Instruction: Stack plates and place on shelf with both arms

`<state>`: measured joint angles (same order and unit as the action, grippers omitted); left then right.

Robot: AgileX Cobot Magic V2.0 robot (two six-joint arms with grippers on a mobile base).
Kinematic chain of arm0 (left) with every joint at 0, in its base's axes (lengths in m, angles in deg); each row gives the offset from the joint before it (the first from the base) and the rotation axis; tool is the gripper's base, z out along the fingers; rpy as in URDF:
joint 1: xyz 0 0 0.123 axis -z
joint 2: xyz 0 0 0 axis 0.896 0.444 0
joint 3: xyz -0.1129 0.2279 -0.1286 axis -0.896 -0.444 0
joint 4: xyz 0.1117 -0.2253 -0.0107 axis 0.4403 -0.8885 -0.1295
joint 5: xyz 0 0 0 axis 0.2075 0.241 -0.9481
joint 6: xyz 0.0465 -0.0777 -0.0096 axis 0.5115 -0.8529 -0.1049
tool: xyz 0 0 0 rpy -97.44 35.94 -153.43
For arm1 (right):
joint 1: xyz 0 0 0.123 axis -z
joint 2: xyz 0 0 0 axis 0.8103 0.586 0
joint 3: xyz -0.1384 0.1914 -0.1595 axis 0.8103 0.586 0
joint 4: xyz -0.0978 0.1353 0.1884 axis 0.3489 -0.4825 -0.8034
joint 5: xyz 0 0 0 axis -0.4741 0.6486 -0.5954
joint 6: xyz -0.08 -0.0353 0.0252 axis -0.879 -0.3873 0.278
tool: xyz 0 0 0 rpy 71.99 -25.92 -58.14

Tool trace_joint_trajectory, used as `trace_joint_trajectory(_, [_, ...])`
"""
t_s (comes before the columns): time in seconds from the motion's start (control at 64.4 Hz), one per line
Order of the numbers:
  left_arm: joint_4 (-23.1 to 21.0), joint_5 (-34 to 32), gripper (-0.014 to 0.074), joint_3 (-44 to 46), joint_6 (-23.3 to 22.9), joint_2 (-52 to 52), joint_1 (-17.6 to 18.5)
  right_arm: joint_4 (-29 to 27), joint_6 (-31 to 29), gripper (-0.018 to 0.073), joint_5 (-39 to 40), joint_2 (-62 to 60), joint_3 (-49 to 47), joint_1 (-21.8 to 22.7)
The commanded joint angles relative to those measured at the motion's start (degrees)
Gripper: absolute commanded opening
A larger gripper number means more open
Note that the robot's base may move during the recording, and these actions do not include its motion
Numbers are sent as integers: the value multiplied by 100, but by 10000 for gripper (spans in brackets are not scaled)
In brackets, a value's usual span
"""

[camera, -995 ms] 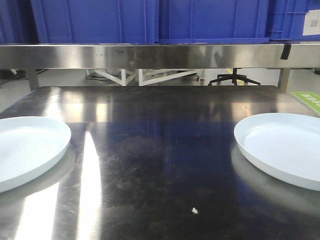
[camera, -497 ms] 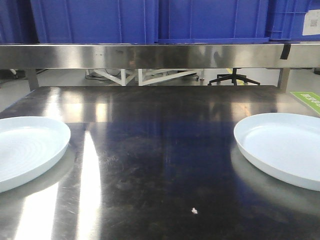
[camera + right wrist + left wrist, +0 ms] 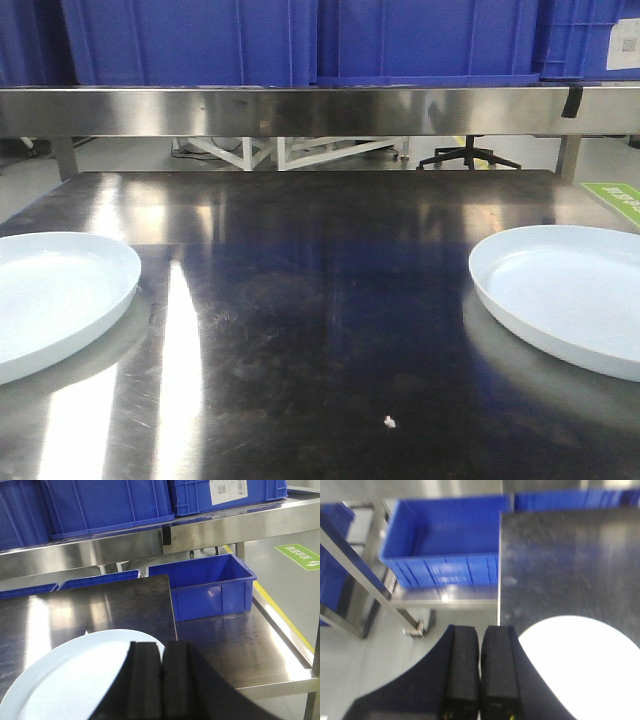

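Front view: a dark steel table holds two white plates lying flat and well apart. The left plate sits at the picture's left edge and the right plate at its right edge; the frame cuts off both. Above the table runs a steel shelf loaded with blue crates. Neither of my arms shows here.

Left wrist view, somewhat blurred: my left gripper has its two black fingers pressed together with nothing between them. It hangs over the table's left edge, with the left plate just beside it.

Right wrist view: my right gripper is likewise closed on nothing. It appears over the near rim of the right plate; I cannot tell whether it touches.

I judge the task barely begun. No plate is gripped, the plates are not stacked, and the move to the shelf is not yet done.
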<state>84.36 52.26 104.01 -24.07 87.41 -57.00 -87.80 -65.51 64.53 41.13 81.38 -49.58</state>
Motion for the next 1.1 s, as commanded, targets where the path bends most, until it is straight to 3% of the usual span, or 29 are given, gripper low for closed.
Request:
trace_joint_trajectory(0.0, [-150,-334,97,242,21,-3,55,12,-10,49,508,-104,3,10])
trace_joint_trajectory(1.088, [-286,-676,97,242,21,33,55,12,-10,49,508,-104,3,10])
